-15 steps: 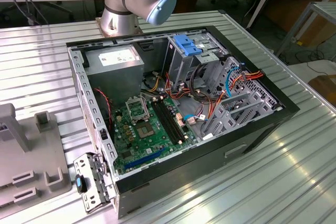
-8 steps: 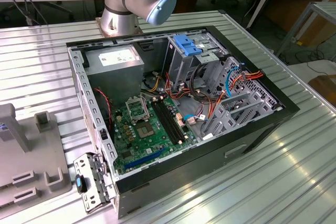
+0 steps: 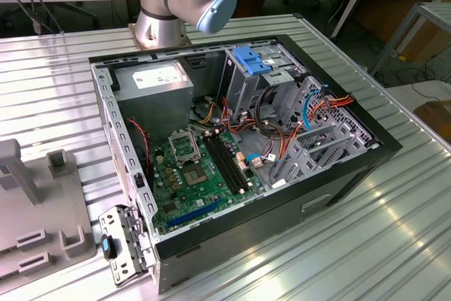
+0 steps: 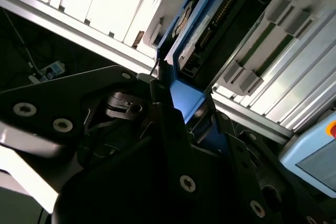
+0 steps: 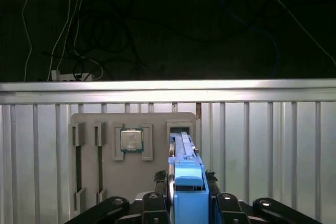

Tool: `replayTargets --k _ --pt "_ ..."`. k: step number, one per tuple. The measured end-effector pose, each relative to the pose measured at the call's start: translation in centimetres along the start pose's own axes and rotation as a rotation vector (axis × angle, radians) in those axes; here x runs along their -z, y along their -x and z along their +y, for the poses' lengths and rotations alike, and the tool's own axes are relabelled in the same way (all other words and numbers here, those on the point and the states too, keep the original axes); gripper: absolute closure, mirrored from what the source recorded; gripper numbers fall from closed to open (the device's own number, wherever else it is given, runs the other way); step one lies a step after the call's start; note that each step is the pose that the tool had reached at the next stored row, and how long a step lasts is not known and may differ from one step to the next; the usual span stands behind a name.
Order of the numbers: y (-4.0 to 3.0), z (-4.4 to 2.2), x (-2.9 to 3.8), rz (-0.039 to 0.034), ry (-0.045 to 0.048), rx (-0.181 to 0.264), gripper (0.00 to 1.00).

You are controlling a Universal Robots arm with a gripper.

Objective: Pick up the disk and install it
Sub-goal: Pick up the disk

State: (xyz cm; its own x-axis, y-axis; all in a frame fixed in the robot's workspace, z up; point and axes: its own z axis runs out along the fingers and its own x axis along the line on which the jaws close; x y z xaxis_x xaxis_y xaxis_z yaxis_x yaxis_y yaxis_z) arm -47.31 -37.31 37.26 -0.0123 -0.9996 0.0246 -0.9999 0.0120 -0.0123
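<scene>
While the gripper (image 5: 185, 182) clamps its fingers (image 5: 212, 178) on the blue-railed disk (image 5: 181, 145), seemingly lifted edge-on out of a slot of the grey tray (image 5: 107, 182), we judge the pick-up step in hand; extraction demanded a straight pull.

Claw (image 4: 185, 104) clamped on disk (image 4: 195, 29) at its blue rail, edge-on, w/ ribbed metal table (image 4: 94, 3) behind.

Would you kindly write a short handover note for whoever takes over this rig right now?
Gripper: shut on the blue carrier end of the disk.
Disk: held on edge above its slot in the grey tray, beside a CPU chip.
Done: disk grasped.
Left: disk is not yet in the open computer case.
</scene>
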Motion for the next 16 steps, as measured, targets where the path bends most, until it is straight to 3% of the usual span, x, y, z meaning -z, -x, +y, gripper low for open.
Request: replayTargets --k 2,5,14,16 --pt "-0.01 0.0 0.44 0.0 0.0 0.0 0.63" --pt "-0.05 -0.02 1.97 0.0 0.0 0.0 0.63" --pt "-0.1 -0.05 4.3 0.0 0.0001 0.0 0.63" --pt "-0.13 -0.06 5.41 0.0 0.0001 0.0 0.63"
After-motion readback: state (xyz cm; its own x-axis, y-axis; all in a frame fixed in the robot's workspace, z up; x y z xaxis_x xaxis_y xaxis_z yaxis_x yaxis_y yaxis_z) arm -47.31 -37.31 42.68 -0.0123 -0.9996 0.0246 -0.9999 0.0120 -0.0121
